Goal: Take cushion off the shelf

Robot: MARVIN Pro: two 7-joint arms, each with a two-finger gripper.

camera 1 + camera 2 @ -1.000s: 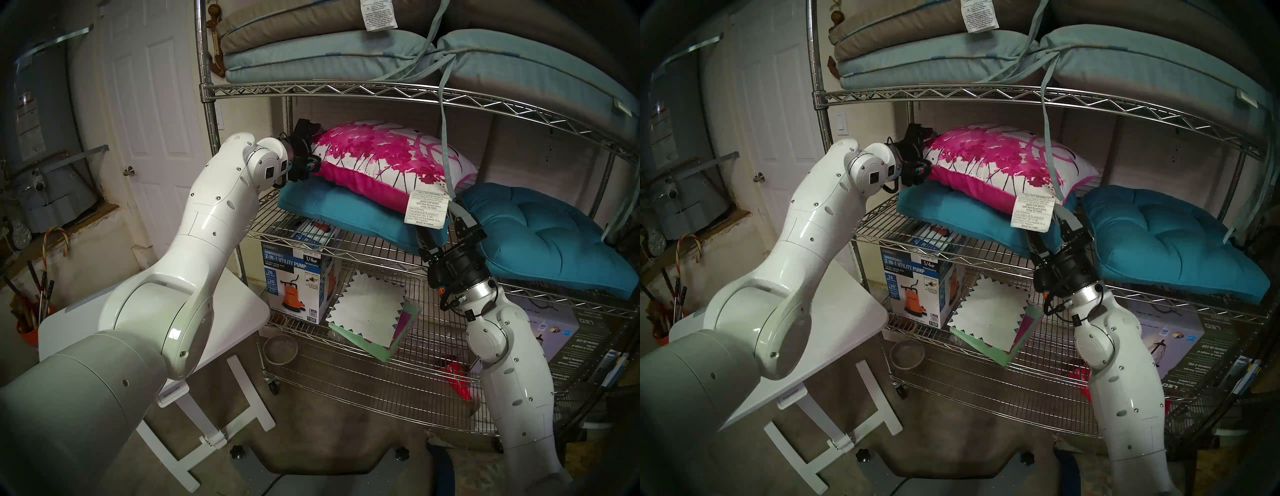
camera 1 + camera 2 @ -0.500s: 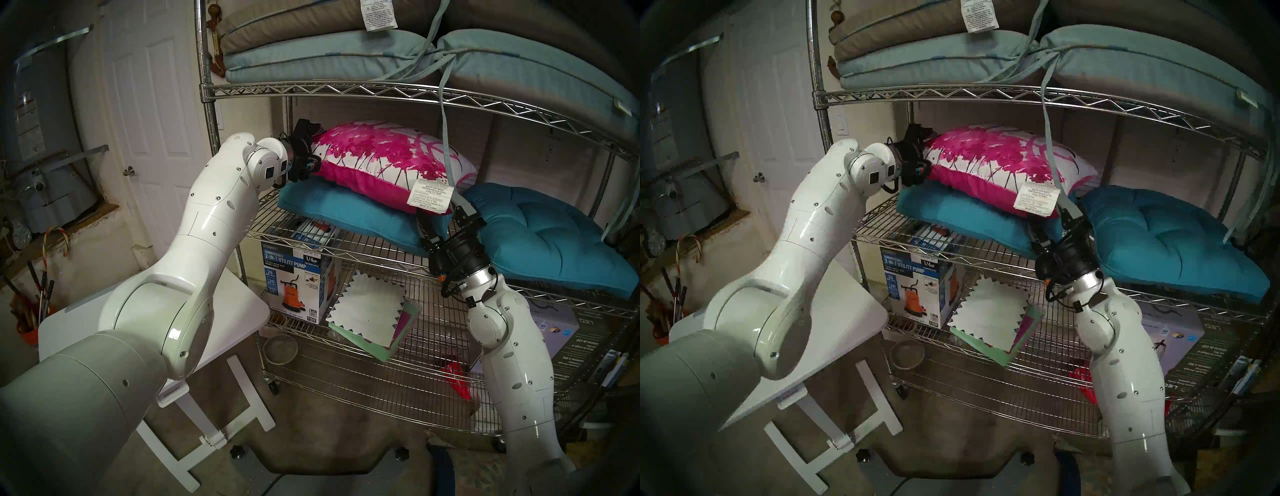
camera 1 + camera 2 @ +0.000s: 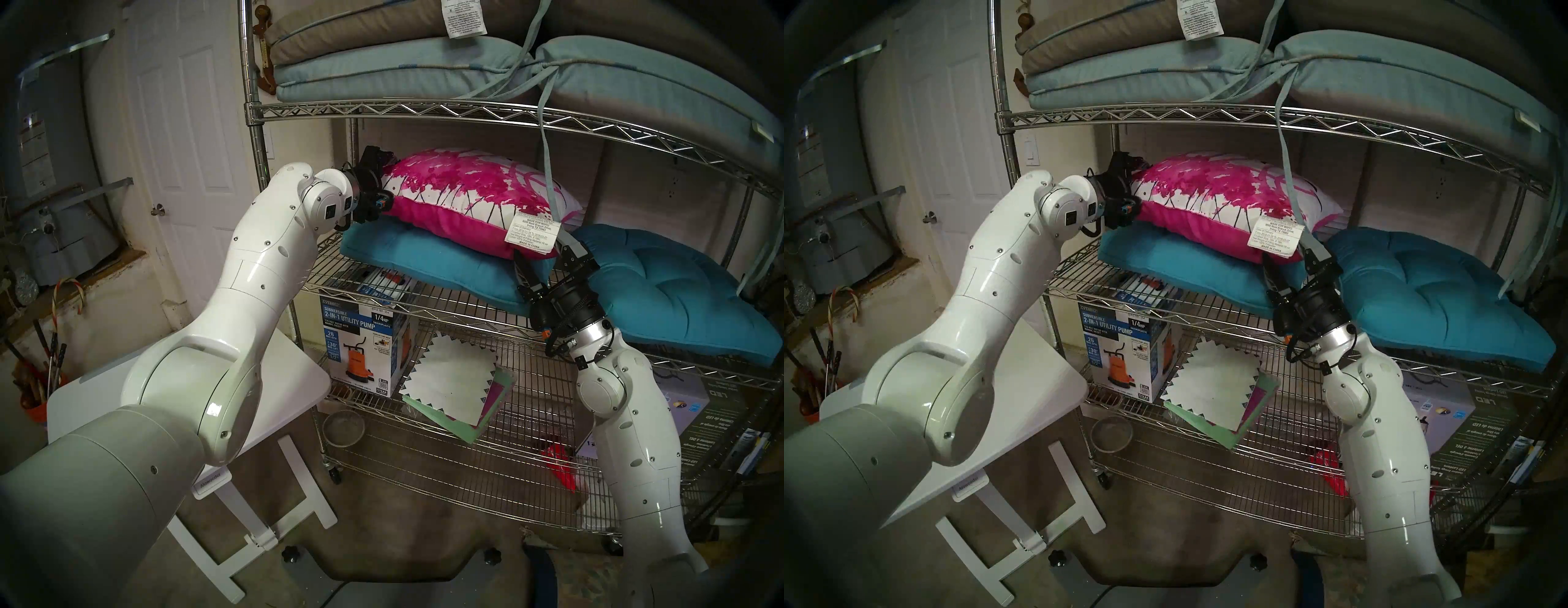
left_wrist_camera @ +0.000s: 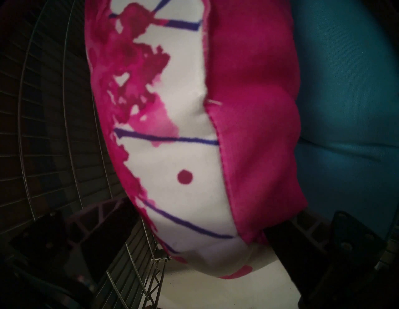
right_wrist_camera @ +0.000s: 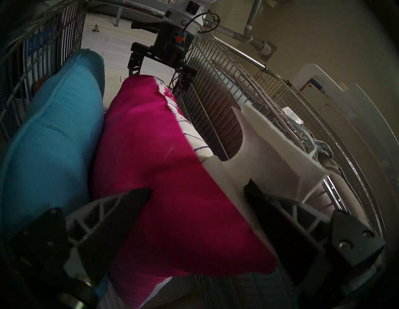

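Both jaws spread wide around opposite corners of the cushion (image 3: 475, 199): left gripper (image 3: 384, 187) at its left end, right gripper (image 3: 545, 259) at the front-right corner, beneath the label (image 3: 532, 237). It lies atop a teal seat cushion (image 3: 428, 263) on the shelf (image 3: 424, 112), middle tier.

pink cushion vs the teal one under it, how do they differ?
The cushion is plump, white with magenta splatter and a label; the teal cushion is flatter and plain. The cushion lies on top with the left gripper and right gripper straddling its corners; the teal cushion rests ungripped on the shelf. Both share one tier.
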